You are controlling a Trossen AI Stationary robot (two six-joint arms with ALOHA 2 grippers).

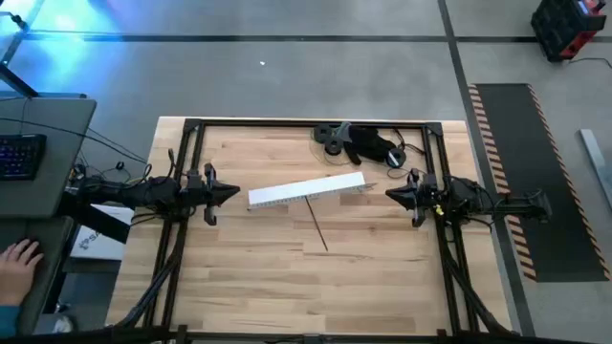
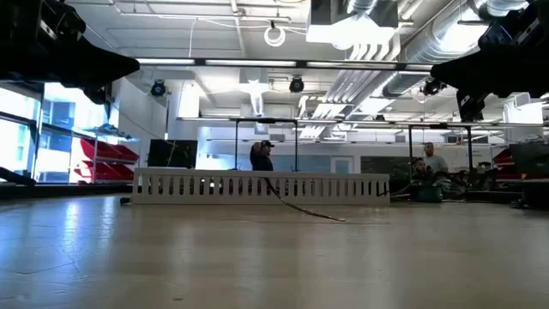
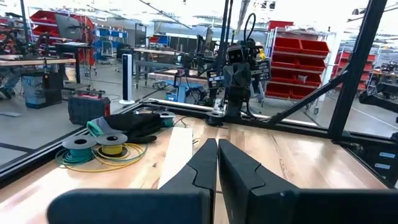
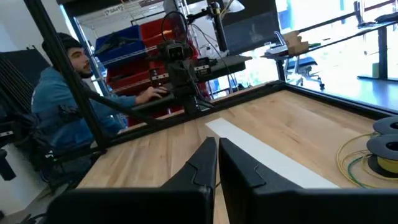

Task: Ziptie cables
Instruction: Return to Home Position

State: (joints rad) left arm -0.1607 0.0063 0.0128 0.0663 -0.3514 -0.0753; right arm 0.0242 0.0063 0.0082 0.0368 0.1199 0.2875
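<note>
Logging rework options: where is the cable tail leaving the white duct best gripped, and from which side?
Grip the cable tail midway along its bare stretch, coming straight down and closing across it. It lies flat and thin on the wooden table, clear of the white cable duct, so a top approach likely suits best.

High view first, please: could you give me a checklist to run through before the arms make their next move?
1. White cable duct lying on the table between the grippers: ok.
2. Left gripper shut, empty, apart from the duct: ok.
3. Right gripper shut, empty, apart from the duct: ok.
4. Duct cover fully closed: cannot tell.
5. Cables all inside the duct: not ok, a dark strand trails out across the table.
6. Person's hand off the table: ok.
</note>
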